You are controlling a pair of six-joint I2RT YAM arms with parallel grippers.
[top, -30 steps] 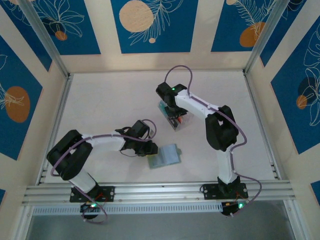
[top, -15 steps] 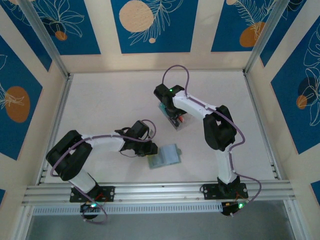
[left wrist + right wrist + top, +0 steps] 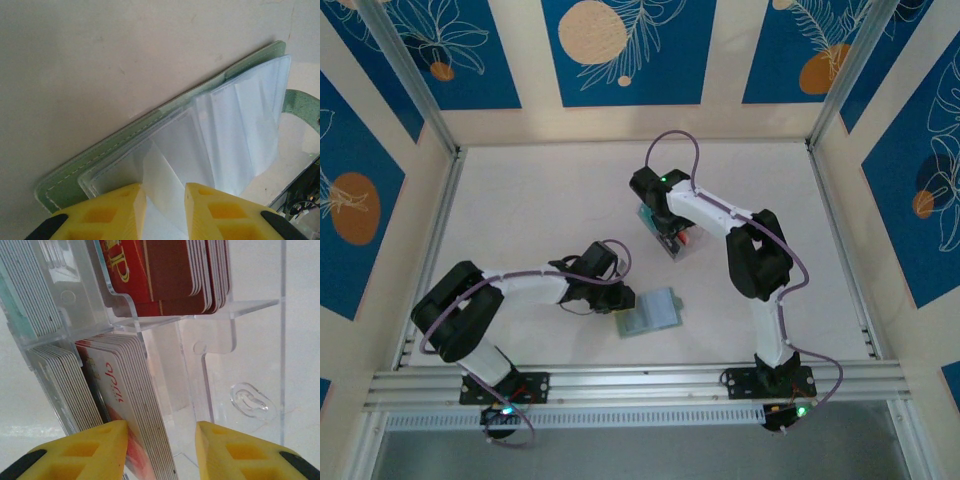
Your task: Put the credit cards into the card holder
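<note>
Left hand point(image 3: 621, 298), seen from above, sits just where it sat a second ago, at the far-left corner of the card holder point(image 3: 652, 310). The holder lies spread open on the bench point(image 3: 540, 200) in front of the arms. Only the right hand point(image 3: 667, 236) has shifted, creeping slightly toward the far left over the clear box point(image 3: 678, 245), well apart from the holder.

From the left wrist, that hand is part open, with one clear sleeve point(image 3: 165, 170) of the holder standing off the green cover between its jaws. A pocket is therefore presented, and the sleeves in view look empty.

From the right wrist, the jaws stand apart, a little wider than a second ago. A stack of credit cards point(image 3: 125, 385) stands on edge between them, close to one finger with a gap to the other. More red cards fill the compartment beyond. Nothing is gripped.

By my judgement the pick is only being lined up. The hard part will be closing on a single card rather than the whole stack.
</note>
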